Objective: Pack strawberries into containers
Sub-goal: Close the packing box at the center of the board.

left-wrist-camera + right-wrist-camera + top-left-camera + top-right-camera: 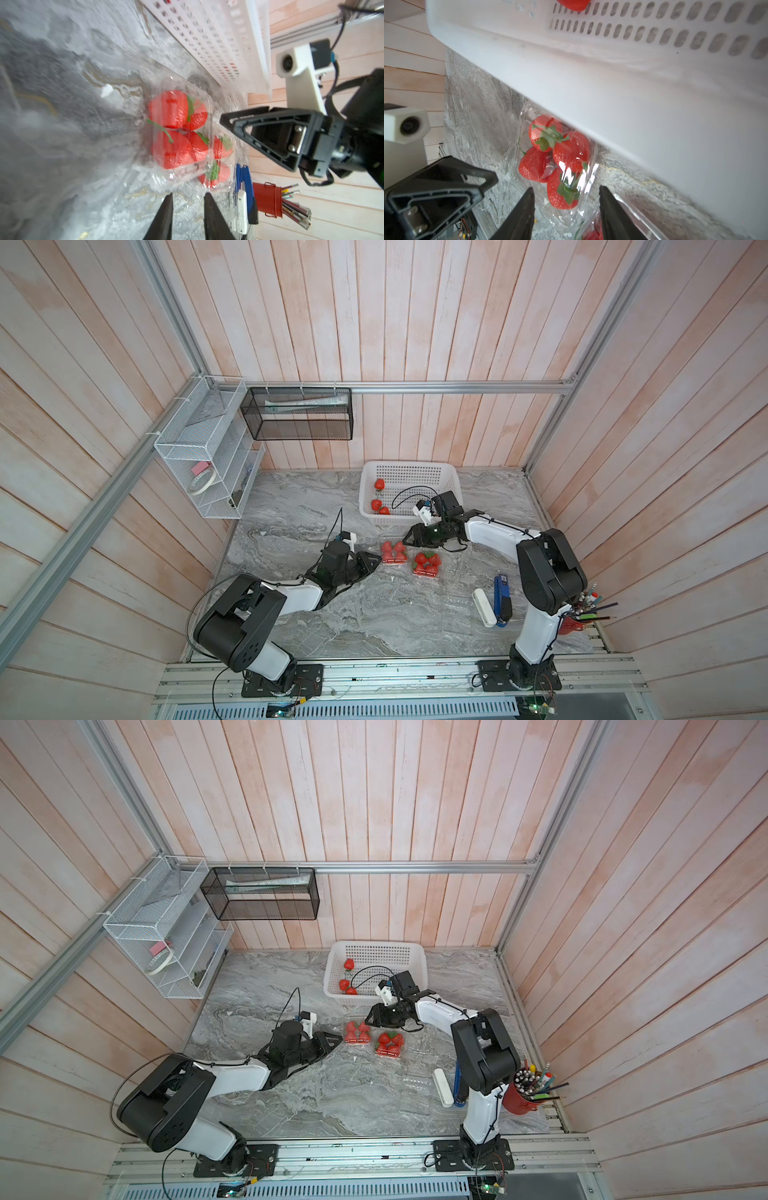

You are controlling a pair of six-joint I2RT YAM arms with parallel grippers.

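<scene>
Two clear containers sit side by side mid-table, each filled with red strawberries: one nearer the left arm, the other to its right. A third, empty container lies faintly visible nearer the right arm's base. Three loose strawberries rest in the white basket. My left gripper points at the left container's edge, jaws a little apart over bare marble. My right gripper hovers at that container's far side, half open, gripping nothing.
A blue stapler and a white bar lie at the right front. A red pencil cup stands behind the right arm's base. White wire shelves and a black mesh rack hang on the walls.
</scene>
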